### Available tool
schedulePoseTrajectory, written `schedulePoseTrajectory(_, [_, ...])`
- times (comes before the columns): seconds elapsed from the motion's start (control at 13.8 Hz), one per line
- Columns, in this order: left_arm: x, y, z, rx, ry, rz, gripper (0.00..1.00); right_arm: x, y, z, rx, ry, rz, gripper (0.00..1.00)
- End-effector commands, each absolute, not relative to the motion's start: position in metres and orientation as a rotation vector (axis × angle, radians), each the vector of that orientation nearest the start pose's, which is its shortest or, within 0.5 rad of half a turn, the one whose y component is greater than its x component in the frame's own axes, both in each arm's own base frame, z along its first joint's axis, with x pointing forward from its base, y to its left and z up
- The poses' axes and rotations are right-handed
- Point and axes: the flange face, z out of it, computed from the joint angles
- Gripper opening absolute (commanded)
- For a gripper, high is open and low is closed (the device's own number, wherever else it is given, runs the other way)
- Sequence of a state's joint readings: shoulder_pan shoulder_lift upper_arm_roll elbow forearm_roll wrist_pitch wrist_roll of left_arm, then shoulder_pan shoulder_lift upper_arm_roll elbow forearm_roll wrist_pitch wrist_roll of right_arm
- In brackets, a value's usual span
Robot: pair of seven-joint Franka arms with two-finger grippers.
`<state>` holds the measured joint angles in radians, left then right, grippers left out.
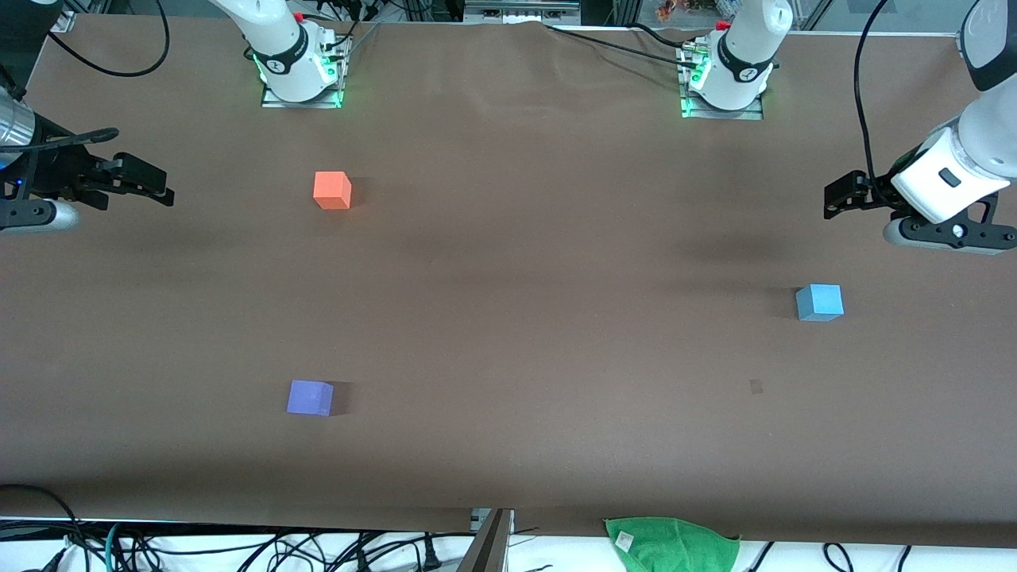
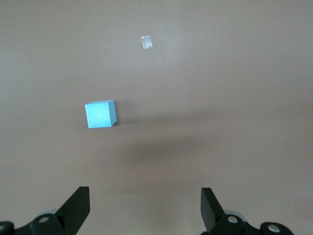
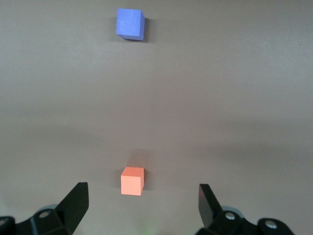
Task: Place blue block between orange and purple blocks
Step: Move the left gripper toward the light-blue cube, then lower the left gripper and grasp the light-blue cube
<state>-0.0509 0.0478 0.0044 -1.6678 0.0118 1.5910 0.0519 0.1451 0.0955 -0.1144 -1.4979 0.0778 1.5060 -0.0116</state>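
The blue block (image 1: pixel 819 303) lies on the brown table toward the left arm's end; it also shows in the left wrist view (image 2: pixel 100 114). The orange block (image 1: pixel 332 191) sits toward the right arm's end, and the purple block (image 1: pixel 310 397) lies nearer to the front camera than it. Both show in the right wrist view, the orange block (image 3: pixel 132 180) and the purple block (image 3: pixel 130 23). My left gripper (image 1: pixel 842 195) hangs open and empty in the air at the left arm's end (image 2: pixel 145 205). My right gripper (image 1: pixel 151 184) hangs open and empty at the right arm's end (image 3: pixel 143 203).
A green cloth (image 1: pixel 671 543) lies off the table's front edge. A small patch (image 1: pixel 755 387) marks the table nearer to the front camera than the blue block. Cables run along the front edge. The two arm bases (image 1: pixel 300 71) stand along the back edge.
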Motion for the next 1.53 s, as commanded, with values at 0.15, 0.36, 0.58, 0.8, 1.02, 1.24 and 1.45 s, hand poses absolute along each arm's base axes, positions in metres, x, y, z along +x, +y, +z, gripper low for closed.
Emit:
schedulePoseTrajectory(0.15, [0.559, -0.022, 0.550, -3.087, 0.164, 0.302, 1.00, 0.570, 0.027, 0.604, -3.063, -0.082, 0.108, 0.99])
schedulePoseTrajectory(0.36, [0.565, -0.013, 0.534, -3.079, 0.136, 0.338, 1.00, 0.570, 0.028, 0.605, -3.063, -0.084, 0.101, 0.99])
schedulePoseTrajectory(0.58, [0.593, 0.026, 0.493, -3.063, 0.066, 0.310, 1.00, 0.570, 0.028, 0.605, -3.063, -0.084, 0.101, 0.99])
schedulePoseTrajectory(0.8, [0.622, 0.046, 0.449, -3.039, 0.099, 0.218, 1.00, 0.570, 0.028, 0.605, -3.063, -0.084, 0.101, 0.99])
schedulePoseTrajectory(1.02, [0.645, 0.070, 0.400, -3.019, 0.083, 0.141, 1.00, 0.570, 0.027, 0.605, -3.063, -0.082, 0.101, 0.99])
schedulePoseTrajectory(1.24, [0.629, 0.085, 0.337, -3.028, 0.070, 0.115, 1.00, 0.570, 0.028, 0.605, -3.063, -0.084, 0.101, 0.99])
schedulePoseTrajectory(1.45, [0.600, 0.102, 0.279, -3.041, 0.057, 0.005, 1.00, 0.570, 0.027, 0.605, -3.063, -0.082, 0.101, 0.99])
